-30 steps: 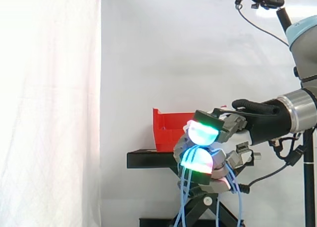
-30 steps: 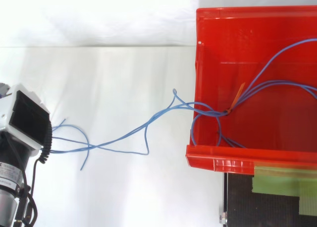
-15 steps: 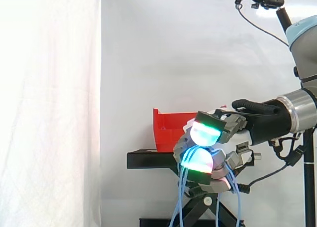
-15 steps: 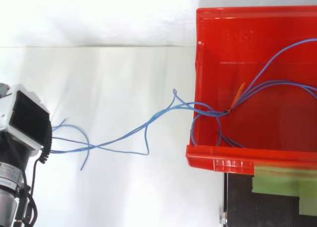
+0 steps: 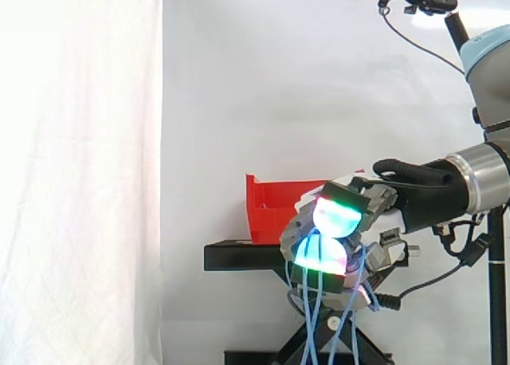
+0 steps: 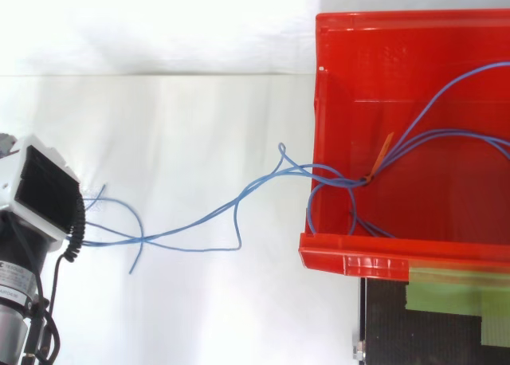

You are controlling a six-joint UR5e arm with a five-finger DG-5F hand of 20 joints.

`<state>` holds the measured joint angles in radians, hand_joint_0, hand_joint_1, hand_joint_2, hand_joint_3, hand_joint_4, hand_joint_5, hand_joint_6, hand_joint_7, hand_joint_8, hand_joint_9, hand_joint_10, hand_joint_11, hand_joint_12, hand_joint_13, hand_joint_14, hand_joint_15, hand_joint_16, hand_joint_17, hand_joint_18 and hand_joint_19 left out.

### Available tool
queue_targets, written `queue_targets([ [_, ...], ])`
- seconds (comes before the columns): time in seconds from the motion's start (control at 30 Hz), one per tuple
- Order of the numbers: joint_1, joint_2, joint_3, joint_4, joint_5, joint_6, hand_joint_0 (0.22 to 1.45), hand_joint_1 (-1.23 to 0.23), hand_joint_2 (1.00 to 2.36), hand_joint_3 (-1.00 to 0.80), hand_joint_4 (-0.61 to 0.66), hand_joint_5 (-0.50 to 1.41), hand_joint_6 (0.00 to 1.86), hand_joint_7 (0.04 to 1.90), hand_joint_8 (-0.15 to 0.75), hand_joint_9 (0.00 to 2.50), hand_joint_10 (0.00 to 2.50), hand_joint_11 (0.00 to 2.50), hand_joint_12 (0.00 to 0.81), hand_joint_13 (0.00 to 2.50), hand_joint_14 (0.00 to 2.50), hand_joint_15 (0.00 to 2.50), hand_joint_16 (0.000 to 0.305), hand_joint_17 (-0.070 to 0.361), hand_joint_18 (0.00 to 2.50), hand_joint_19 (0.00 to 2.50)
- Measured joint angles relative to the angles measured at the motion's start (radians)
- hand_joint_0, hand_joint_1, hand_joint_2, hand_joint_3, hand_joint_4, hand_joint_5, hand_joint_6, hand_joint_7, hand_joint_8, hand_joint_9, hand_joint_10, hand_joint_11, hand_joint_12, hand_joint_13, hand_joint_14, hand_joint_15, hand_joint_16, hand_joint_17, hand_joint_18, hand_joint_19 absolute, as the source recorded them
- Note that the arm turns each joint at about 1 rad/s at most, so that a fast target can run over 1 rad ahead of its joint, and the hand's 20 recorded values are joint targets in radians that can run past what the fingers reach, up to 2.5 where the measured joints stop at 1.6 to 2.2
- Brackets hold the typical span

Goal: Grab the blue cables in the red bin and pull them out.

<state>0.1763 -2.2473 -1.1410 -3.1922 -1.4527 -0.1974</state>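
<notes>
Several blue cables (image 6: 239, 202), pinched in the hand (image 5: 339, 215), reach the red bin (image 6: 382, 262).

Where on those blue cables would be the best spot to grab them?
Probably the stretch of the blue cables just outside the red bin, pinched from above: there the strands run close together, near the orange tie, clear of the walls.

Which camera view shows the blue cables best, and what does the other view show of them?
The top view: the blue cables run from inside the red bin over its wall toward the hand. The side view shows strands hanging below the hand's curled fingers.
</notes>
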Motion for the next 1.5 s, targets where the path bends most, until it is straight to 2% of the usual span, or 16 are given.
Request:
queue_targets([
  [0.23, 0.0, 0.0, 0.0, 0.0, 0.0, -0.001, 0.85, -0.88, 1.0, -1.0, 0.19, 0.72, 0.58, 0.66, 0.239, 0.97, 1.62, 1.5, 0.325, 1.24, 0.95, 1.5, 0.044, 0.099, 0.97, 1.2],
  [0.37, 0.0, 0.0, 0.0, 0.001, -0.001, -0.003, 0.83, -0.85, 1.0, -1.0, 0.19, 0.72, 0.57, 0.66, 0.252, 0.97, 1.57, 1.48, 0.329, 1.24, 0.96, 1.49, 0.045, 0.101, 0.97, 1.2],
  [0.67, 0.0, 0.0, 0.0, 0.001, -0.002, -0.004, 0.75, -0.73, 1.0, -1.0, 0.2, 0.73, 0.43, 0.7, 0.261, 0.96, 1.52, 1.49, 0.347, 1.21, 1.03, 1.43, 0.049, 0.109, 0.98, 1.19],
  [0.93, 0.0, 0.0, 0.0, 0.001, -0.002, -0.004, 0.73, -0.69, 1.0, -1.0, 0.22, 0.75, 0.3, 0.74, 0.27, 0.97, 1.33, 1.53, 0.356, 1.25, 0.66, 1.49, 0.051, 0.114, 0.97, 1.18],
  [1.33, 0.0, 0.0, 0.0, 0.002, -0.002, -0.004, 0.71, -0.65, 1.0, -1.0, 0.2, 0.86, 0.29, 0.77, 0.27, 1.06, 1.26, 1.57, 0.356, 1.29, 0.58, 1.51, 0.051, 0.115, 0.99, 1.17],
  [1.5, 0.0, 0.0, 0.0, 0.001, -0.002, -0.004, 0.72, -0.68, 1.0, -1.0, 0.13, 0.92, 0.27, 0.8, 0.252, 1.1, 1.25, 1.59, 0.353, 1.32, 0.55, 1.54, 0.05, 0.113, 0.99, 1.17],
])
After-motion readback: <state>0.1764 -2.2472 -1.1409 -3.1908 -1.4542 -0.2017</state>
